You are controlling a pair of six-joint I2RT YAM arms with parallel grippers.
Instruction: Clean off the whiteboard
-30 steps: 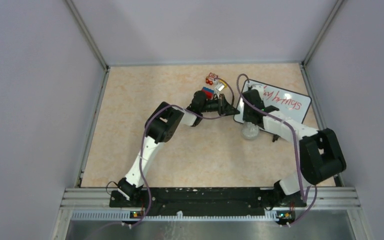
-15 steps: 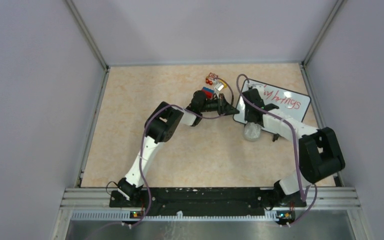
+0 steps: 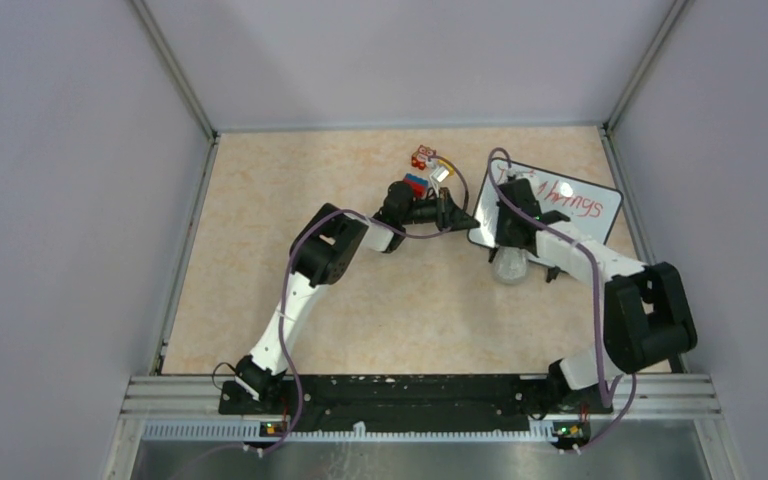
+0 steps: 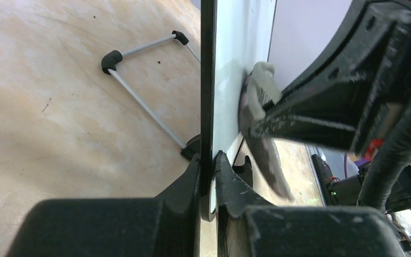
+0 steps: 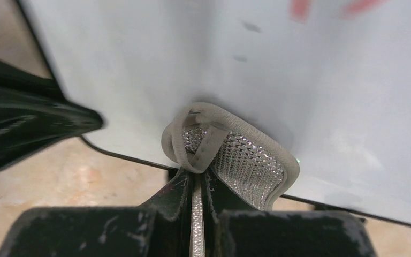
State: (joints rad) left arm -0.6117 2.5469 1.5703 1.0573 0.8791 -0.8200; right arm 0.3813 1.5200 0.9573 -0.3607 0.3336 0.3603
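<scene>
Right pincer [image 5: 198, 179], cloth [image 5: 238, 155] farther along whiteboard [image 5: 310, 80] (left pincer [image 4: 207, 171] unmoved)

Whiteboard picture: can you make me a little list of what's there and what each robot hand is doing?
whiteboard: white face, black frame, at the far right of the table
red writing: on the board's far part, not wiped yet
left gripper: shut on the board's edge
right gripper: shut on the cloth
cloth: grey, touching a bare part of the board's face
wire stand: thin metal with black feet, behind the board
</scene>
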